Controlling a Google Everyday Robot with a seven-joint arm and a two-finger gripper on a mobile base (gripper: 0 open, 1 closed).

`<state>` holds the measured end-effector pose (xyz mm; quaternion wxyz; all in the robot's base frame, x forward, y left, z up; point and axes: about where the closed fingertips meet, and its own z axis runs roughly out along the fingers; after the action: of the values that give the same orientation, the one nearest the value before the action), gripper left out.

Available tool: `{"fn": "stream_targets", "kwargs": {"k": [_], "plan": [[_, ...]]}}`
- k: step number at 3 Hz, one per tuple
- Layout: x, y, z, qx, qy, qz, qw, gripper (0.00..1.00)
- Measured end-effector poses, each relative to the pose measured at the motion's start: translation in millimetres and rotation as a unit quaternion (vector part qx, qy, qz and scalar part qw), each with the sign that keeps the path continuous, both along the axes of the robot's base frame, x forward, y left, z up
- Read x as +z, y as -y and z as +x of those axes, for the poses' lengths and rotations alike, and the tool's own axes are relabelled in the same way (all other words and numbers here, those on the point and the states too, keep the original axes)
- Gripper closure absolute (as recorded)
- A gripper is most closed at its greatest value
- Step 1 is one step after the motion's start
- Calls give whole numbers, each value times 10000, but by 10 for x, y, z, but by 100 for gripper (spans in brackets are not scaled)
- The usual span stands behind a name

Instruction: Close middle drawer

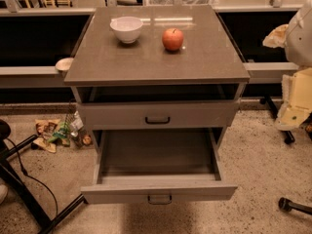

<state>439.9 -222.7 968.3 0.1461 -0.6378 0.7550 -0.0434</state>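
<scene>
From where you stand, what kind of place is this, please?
Probably an office or lab test area: a grey cabinet with its middle drawer open, a chair caster on speckled floor, an apple and bowl set on top. The gripper hangs at the right edge.

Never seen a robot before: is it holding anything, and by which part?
Nothing, as far as can be seen: the gripper hangs at the right edge, well apart from the open middle drawer.
</scene>
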Motion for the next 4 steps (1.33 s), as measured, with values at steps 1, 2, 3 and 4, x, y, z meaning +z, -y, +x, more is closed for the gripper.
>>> {"fn": "stream_targets", "kwargs": {"k": [1, 2, 3, 4], "plan": [[-339, 37, -36, 142, -210, 32, 9997, 0], [-866, 14, -151, 237, -606, 73, 9979, 0], [-867, 14, -151, 238, -607, 73, 9978, 0], [-1040, -23, -141, 344, -657, 35, 9972, 0]]}}
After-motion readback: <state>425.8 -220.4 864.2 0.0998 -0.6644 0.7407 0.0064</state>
